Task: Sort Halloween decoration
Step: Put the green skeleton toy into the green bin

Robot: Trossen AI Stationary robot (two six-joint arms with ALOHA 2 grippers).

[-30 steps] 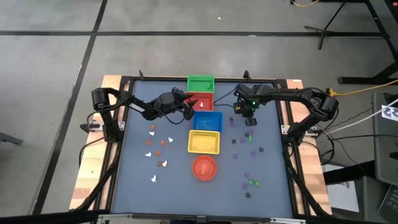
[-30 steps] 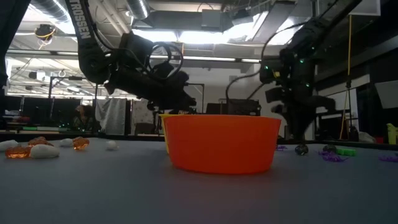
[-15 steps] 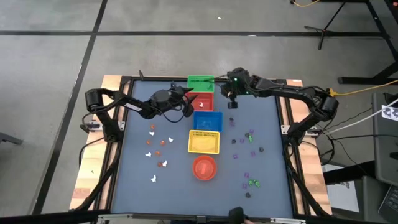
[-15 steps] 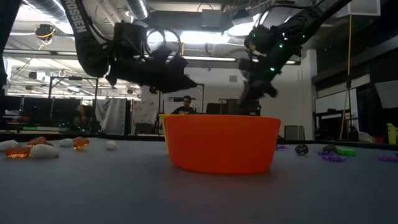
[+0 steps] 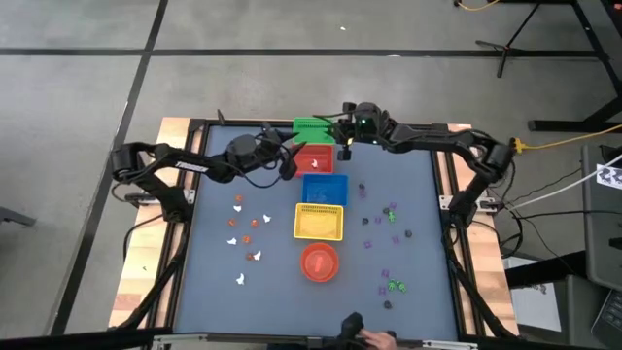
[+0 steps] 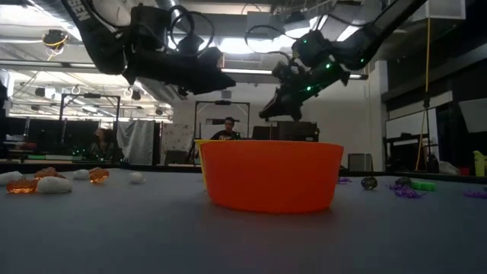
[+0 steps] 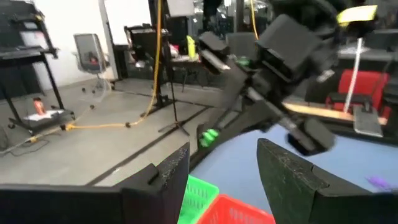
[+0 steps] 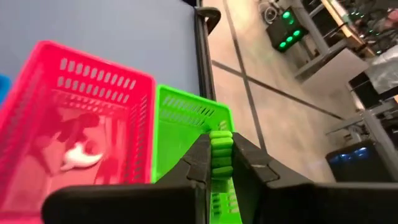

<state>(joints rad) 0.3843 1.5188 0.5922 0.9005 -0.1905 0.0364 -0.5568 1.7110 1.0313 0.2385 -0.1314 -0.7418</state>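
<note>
My right gripper is shut on a small green decoration and hangs over the green basket at the far edge. My left gripper is open with nothing between its fingers, raised above the red basket, in which a white decoration lies on the bottom. White and orange decorations lie loose on the table's left half. Purple, dark and green ones lie on its right half. The left wrist view shows the right gripper with the green piece. My right gripper pinches the green decoration between its two fingers; the piece's top stands out past the fingertips. The fingers slant downward from the table's right side. The piece is lifted clear, above the green basket.
A blue basket, a yellow basket and a round red-orange bowl stand in a row down the table's middle, nearer than the red basket. A person's hand shows at the near edge.
My right gripper has risen from the table's right half and gone toward the far edge and left, to above the green basket, tipping from pointing down to a shallow slant, with the green piece in its fingers. My left gripper has risen above the red basket, staying open.
</note>
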